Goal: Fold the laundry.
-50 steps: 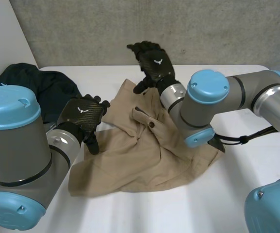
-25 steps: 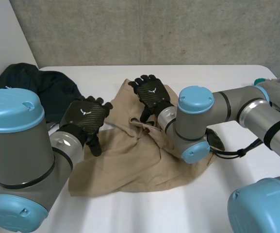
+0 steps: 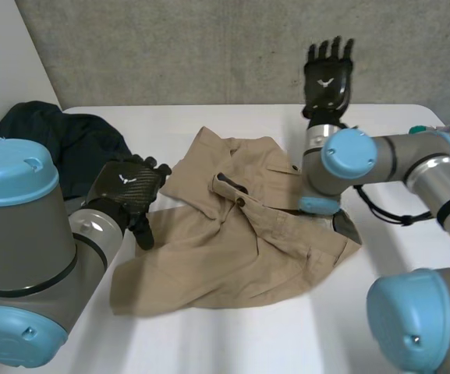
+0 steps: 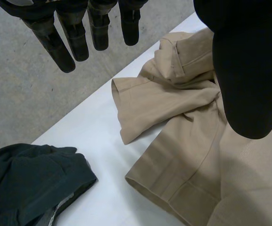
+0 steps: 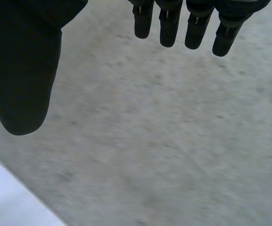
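Note:
A pair of tan shorts [image 3: 240,238] lies crumpled in the middle of the white table [image 3: 412,249], its waistband and button facing up. My left hand [image 3: 127,191] hovers at the shorts' left edge, open, fingers straight and holding nothing. In the left wrist view the tan shorts spread below the fingers [image 4: 74,40] and thumb, a leg hem pointing toward the dark garment. My right hand [image 3: 328,74] is raised high above the table's far side, open, fingers pointing up at the wall. In the right wrist view my right hand's fingers [image 5: 168,23] stand straight against the grey wall.
A dark green garment [image 3: 61,140] is heaped at the table's far left; the left wrist view has that dark garment [image 4: 27,181] near the shorts' hem. A grey concrete wall [image 3: 209,47] backs the table. The right arm's elbow [image 3: 341,167] hangs over the shorts' right part.
My right hand has moved away from above the shorts' waistband and swung up and to the right, clear of the cloth. The left hand has barely shifted. The shorts' waistband now lies uncovered.

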### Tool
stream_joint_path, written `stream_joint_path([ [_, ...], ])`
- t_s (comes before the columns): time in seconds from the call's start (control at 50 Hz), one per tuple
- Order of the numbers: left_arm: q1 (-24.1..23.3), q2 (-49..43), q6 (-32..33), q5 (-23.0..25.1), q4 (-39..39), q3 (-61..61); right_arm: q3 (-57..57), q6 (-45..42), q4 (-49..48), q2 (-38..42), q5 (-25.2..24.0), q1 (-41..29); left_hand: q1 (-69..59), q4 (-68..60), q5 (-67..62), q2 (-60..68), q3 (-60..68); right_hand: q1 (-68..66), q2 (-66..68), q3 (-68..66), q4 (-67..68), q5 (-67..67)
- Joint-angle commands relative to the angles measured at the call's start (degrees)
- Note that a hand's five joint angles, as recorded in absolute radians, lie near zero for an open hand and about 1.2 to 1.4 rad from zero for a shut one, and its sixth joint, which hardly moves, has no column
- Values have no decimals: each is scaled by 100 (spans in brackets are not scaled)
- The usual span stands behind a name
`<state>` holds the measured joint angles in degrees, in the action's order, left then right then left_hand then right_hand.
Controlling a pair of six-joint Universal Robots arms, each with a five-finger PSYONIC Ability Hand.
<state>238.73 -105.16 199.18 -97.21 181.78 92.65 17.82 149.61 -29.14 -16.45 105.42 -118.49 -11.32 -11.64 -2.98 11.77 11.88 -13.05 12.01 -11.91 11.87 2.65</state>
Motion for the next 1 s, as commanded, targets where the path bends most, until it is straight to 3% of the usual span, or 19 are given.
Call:
stream_joint_path([
  [0.02, -151, 31, -2, -44, -28, 25, 1117, 112, 505, -726, -197, 203, -74, -42, 92, 29, 18, 305, -201, 191, -187, -265],
  [0.1, -309, 66, 16, -96, -247, 157, 2162, 191, 1286, -1613, -723, 300, -477, -445, -311, 432, 421, 305, -201, 191, -187, -265],
  [0.12, -396, 153, 25, -123, -405, 227, 2608, 174, 1671, -2059, -1099, 378, -795, -762, -628, 749, 738, 245, -141, 131, -127, -205],
  [0.18, -537, 311, 7, -184, -739, 342, 3287, 95, 2314, -2808, -1795, 554, -1217, -1184, -1051, 1172, 1161, -1021, 1124, -1134, 1138, 1060],
  [0.2, -616, 443, -1, -245, -1010, 429, 3733, -19, 2743, -3298, -2284, 685, -1551, -1519, -1385, 1506, 1495, -1457, 1561, -1571, 1575, 1497],
  [0.28, -766, 733, -19, -316, -1625, 657, 4736, -711, 3658, -4493, -3419, 1028, -1958, -1925, -1791, 1912, 1901, -1596, 1699, -1709, 1713, 1635],
  [0.34, -898, 900, -54, -334, -2065, 825, 5439, -1475, 4238, -5303, -4053, 1266, -2461, -2429, -2295, 2416, 2405, -1897, 2000, -2010, 2015, 1936],
  [0.5, -969, 1147, -309, -71, -2392, 1194, 6864, -2620, 5750, -6658, -5047, 1767, -3119, -3087, -2953, 3074, 3063, -3093, 3197, -3207, 3211, 3133],
  [0.56, -916, 1103, -406, 123, -2375, 1265, 7322, -2989, 6094, -6888, -5312, 1829, -2751, -2718, -2585, 2706, 2695, -3110, 3214, -3224, 3228, 3150],
  [0.58, -855, 1042, -449, 184, -2358, 1282, 7637, -3295, 6226, -6993, -5461, 1829, -2100, -2067, -1933, 2054, 2043, -3094, 3197, -3207, 3211, 3133],
  [0.64, -705, 893, -476, 202, -2252, 1282, 8034, -3806, 6140, -6960, -5664, 1812, -784, -752, -618, 739, 728, -2942, 3046, -3056, 3060, 2982],
  [0.72, -389, 515, -406, 88, -1770, 1186, 8299, -4335, 5394, -6442, -5814, 1680, -395, -362, -229, 350, 339, -1902, 2006, -2016, 2020, 1942],
  [0.9, -99, -486, 349, -421, -741, 791, 7913, -3501, 3093, -4887, -5165, 1513, -226, -193, -59, 180, 169, -1377, 1480, -1490, 1494, 1416],
  [1.0, -116, -865, 631, -536, -477, 562, 7842, -3360, 2300, -4648, -4874, 1539, -411, -378, -244, 365, 354, -1696, 1800, -1810, 1814, 1736],
])
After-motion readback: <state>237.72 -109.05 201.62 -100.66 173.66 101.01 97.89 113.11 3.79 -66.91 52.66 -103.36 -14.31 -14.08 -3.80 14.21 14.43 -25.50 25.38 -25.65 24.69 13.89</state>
